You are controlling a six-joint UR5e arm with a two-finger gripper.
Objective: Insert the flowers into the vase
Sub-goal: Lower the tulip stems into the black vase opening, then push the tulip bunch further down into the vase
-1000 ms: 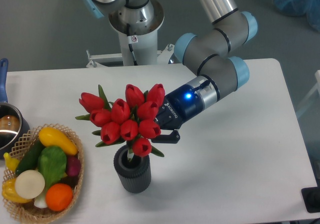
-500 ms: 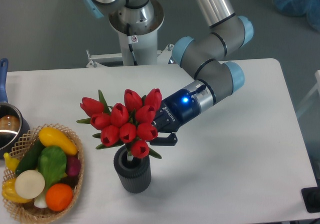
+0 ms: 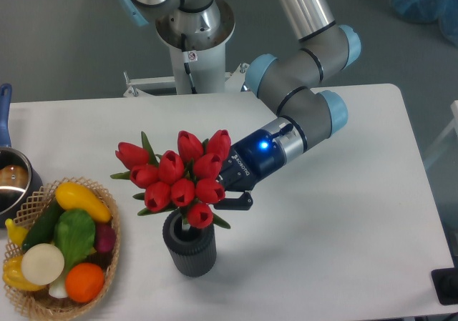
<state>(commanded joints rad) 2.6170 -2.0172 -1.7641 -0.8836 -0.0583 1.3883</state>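
camera view: gripper (image 3: 227,196) jaws clamped on the flowers (image 3: 179,178); stems just inside the vase (image 3: 189,247) mouth below the jaws. lower straight, keep stems centred, then release.

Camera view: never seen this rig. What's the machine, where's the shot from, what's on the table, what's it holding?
There is one picture, taken by a fixed camera looking down at a white table from the front.

The machine is a single jointed robot arm, grey with light blue caps, mounted on a post behind the table. At its tip is the end effector, a two-finger clamp on a dark blue body with a lit blue lamp.

On the table stands a small dark grey ribbed vase. At the left edge are a woven basket of vegetables and part of a metal pot.

The end effector sits right behind a bunch of red tulips, which hides its fingertips, but the clamp is holding the bunch. The stems appear to reach down into the vase mouth, with the buds spreading wider than the vase above it.
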